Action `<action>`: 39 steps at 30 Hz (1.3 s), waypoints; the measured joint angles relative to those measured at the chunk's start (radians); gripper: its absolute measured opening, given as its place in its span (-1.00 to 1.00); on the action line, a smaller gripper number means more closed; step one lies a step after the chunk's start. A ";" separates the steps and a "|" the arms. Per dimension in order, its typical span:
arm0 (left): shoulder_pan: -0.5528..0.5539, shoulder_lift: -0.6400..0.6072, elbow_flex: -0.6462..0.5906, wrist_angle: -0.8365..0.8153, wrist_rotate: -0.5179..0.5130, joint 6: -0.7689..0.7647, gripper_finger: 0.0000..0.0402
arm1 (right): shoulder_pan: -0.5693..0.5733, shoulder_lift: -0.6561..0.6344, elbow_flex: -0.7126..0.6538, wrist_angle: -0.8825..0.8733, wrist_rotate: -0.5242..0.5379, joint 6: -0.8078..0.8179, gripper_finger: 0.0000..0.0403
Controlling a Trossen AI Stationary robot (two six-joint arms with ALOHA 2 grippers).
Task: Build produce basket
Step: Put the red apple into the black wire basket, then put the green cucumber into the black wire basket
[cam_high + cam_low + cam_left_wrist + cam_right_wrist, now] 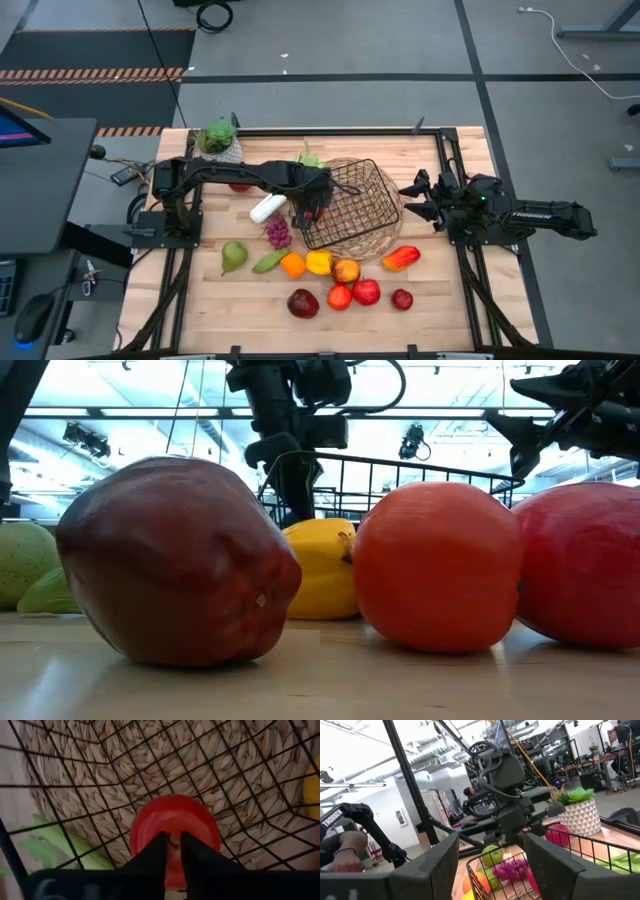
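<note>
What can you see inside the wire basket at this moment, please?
Inside the wire basket, a red fruit is over the wire mesh bottom between the left gripper fingertips. The fingers cover its lower part, so contact is unclear. The basket otherwise looks empty.
</note>
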 joint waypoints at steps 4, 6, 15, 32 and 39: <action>0.000 -0.006 0.000 -0.011 0.000 -0.016 -0.45 | 0.000 0.000 0.000 0.000 -0.001 0.000 0.15; -0.003 -0.018 0.000 -0.015 0.001 -0.017 -0.35 | 0.000 0.001 0.000 0.000 -0.001 0.000 0.15; -0.016 -0.147 0.000 -0.037 0.004 -0.077 0.00 | 0.000 0.001 0.000 0.002 -0.001 0.000 0.15; -0.059 -0.424 0.000 -0.365 0.005 -0.299 -0.25 | 0.000 0.013 0.000 0.002 -0.003 0.000 0.15; -0.169 -0.427 0.000 -0.444 0.004 -0.412 -0.33 | 0.000 0.021 0.000 0.000 -0.003 0.000 0.15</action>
